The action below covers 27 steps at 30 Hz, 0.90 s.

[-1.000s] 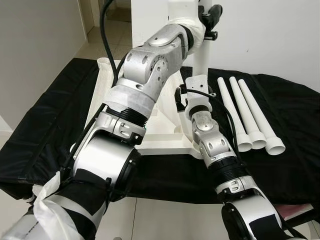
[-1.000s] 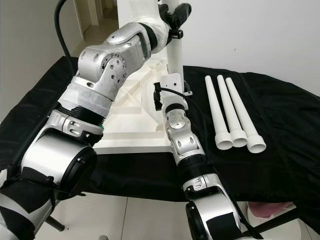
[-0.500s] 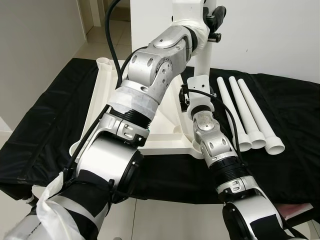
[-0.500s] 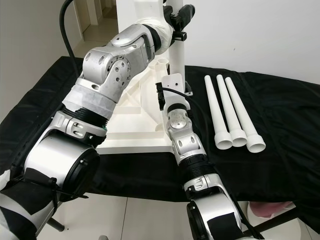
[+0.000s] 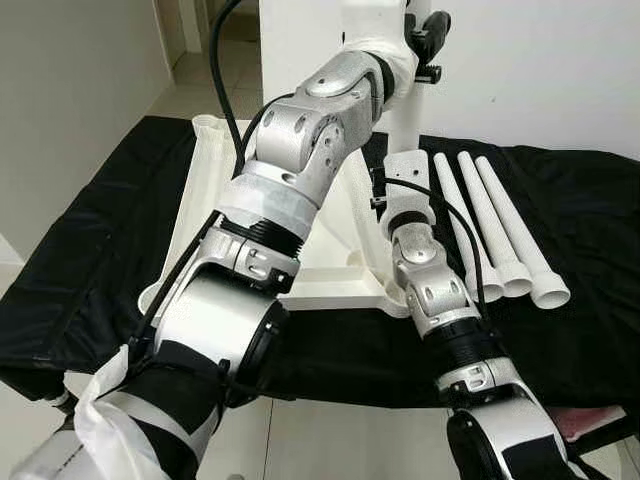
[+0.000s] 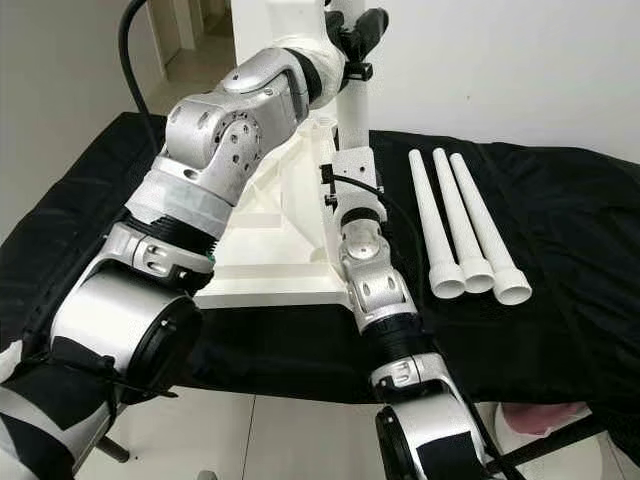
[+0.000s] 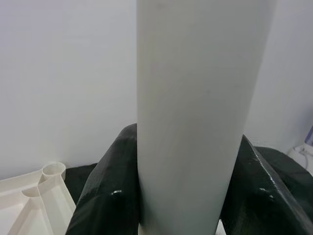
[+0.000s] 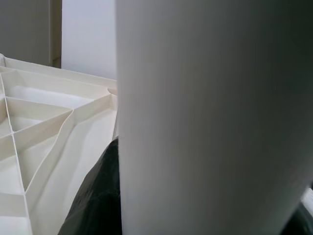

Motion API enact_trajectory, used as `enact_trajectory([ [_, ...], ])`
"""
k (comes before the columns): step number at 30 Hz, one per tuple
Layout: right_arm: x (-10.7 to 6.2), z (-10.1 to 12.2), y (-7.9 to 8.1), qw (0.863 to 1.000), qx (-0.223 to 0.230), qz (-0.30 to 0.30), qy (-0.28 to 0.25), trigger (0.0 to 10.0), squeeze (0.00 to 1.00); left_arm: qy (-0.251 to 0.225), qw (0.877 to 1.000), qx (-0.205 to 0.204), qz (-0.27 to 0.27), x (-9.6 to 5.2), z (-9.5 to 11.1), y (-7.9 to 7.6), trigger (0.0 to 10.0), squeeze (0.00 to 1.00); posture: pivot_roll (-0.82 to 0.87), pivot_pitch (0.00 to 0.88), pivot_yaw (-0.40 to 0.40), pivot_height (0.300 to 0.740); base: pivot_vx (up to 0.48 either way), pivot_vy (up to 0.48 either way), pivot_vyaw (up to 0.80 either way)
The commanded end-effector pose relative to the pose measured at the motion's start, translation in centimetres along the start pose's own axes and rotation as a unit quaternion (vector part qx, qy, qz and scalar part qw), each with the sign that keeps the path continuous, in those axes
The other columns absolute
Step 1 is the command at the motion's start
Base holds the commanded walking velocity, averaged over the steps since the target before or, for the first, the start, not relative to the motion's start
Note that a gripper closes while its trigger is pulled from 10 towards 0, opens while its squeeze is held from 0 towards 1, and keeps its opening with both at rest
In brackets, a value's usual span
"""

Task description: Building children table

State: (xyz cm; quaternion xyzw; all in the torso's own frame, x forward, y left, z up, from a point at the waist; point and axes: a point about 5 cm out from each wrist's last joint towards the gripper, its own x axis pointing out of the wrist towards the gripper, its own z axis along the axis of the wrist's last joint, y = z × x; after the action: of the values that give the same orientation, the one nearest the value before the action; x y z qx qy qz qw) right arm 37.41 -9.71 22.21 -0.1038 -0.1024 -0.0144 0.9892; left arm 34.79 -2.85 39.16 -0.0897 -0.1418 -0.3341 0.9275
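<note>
Centrally, a white plastic tabletop [image 6: 255, 240] is seen lying upside down on a black cloth [image 6: 560, 260] that covers the desk, its ribbed underside facing up and a round socket [image 5: 207, 124] visible at its far left corner. An upright white leg [image 6: 351, 115] is stood at the tabletop's right side, near the wall. The left end effector [image 6: 360, 35] is raised high and is closed on this upright leg near its upper part; in the left wrist view the two black fingers [image 7: 105, 196] are pressed against either side of the pale tube [image 7: 195, 117], with a corner socket of the tabletop [image 7: 53, 171] seen beyond. The right end effector [image 8: 195, 205] is placed lower on the same leg, behind its white wrist housing [image 6: 352, 170]; in the right wrist view the leg [image 8: 210, 112] is seen very close, with a black finger [image 8: 98, 196] lying against its side and the ribbed tabletop [image 8: 44, 122] beside it, so the leg appears to be gripped, although the second finger is hidden. Three more white legs [image 6: 465, 225] are laid side by side on the cloth to the right of the tabletop, touching or nearly touching one another, their flared open ends [image 6: 480, 282] turned toward the robot. A white wall [image 6: 520, 70] is seen behind the desk, and pale floor tiles [image 6: 290, 430] below its near edge.
</note>
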Motion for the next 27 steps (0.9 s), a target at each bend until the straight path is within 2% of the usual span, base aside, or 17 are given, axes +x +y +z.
enact_trajectory([
  [1,0.0,0.4,0.5,1.0,0.001,0.006,-0.003,10.0,0.0,-0.005,0.998,0.004,-0.061,0.0,-0.1,-1.7,10.0,0.0,0.03,0.037,0.019,0.74,0.0,0.0,0.0],
  [2,0.0,0.4,0.4,1.0,0.021,0.004,0.001,10.0,0.0,-0.007,0.997,-0.002,-0.073,0.0,-0.2,-2.0,10.0,0.31,0.03,0.037,0.019,0.74,0.0,0.0,0.0],
  [3,0.1,0.4,0.4,1.0,0.027,0.004,0.002,10.0,0.0,-0.005,0.997,-0.004,-0.079,-0.1,-0.2,-2.2,10.0,1.0,0.03,0.035,0.021,0.74,0.0,0.0,0.0],
  [12,0.2,0.3,0.1,0.998,0.061,0.0,0.015,10.0,0.0,-0.01,0.994,-0.003,-0.108,-0.4,-0.3,-2.8,10.0,1.0,0.03,0.031,0.021,0.74,0.0,0.0,0.0],
  [17,0.2,0.2,0.0,0.997,0.078,-0.001,0.019,10.0,0.0,-0.007,0.994,0.015,-0.11,-0.5,-0.5,-2.8,10.0,1.0,0.04,0.019,0.02,0.74,0.0,0.0,0.0],
  [18,0.2,0.1,-0.1,0.996,0.084,0.0,0.021,10.0,0.0,-0.005,0.994,0.023,-0.105,-0.5,-0.7,-2.7,10.0,0.24,0.04,0.013,0.021,0.74,0.0,0.0,0.0],
  [19,0.2,0.1,-0.1,0.996,0.087,0.001,0.022,10.0,0.0,-0.004,0.995,0.027,-0.101,-0.5,-0.8,-2.5,10.0,0.24,0.04,0.013,0.021,0.74,0.0,0.0,0.0],
  [20,0.2,0.0,-0.3,0.996,0.087,0.0,0.021,10.0,0.0,-0.004,0.995,0.026,-0.097,-0.6,-0.9,-2.4,10.0,0.0,0.04,0.007,0.016,0.74,0.0,0.0,0.0],
  [24,0.1,-0.2,-0.6,0.995,0.092,-0.004,0.024,10.0,0.0,-0.01,0.996,0.022,-0.091,-0.7,-0.8,-2.1,10.0,0.0,0.03,0.004,0.01,0.74,0.0,0.0,0.0],
  [26,0.1,-0.4,-1.1,0.995,0.094,-0.009,0.026,10.0,0.0,-0.025,0.995,-0.008,-0.096,-1.0,-0.6,-1.6,10.0,0.0,0.01,0.003,0.016,0.74,0.0,0.0,0.0],
  [27,0.1,-0.4,-1.1,0.995,0.094,-0.009,0.026,10.0,0.0,-0.025,0.995,-0.008,-0.096,-1.0,-0.6,-1.6,10.0,0.0,0.01,0.003,0.016,0.74,0.0,0.0,0.0],
])
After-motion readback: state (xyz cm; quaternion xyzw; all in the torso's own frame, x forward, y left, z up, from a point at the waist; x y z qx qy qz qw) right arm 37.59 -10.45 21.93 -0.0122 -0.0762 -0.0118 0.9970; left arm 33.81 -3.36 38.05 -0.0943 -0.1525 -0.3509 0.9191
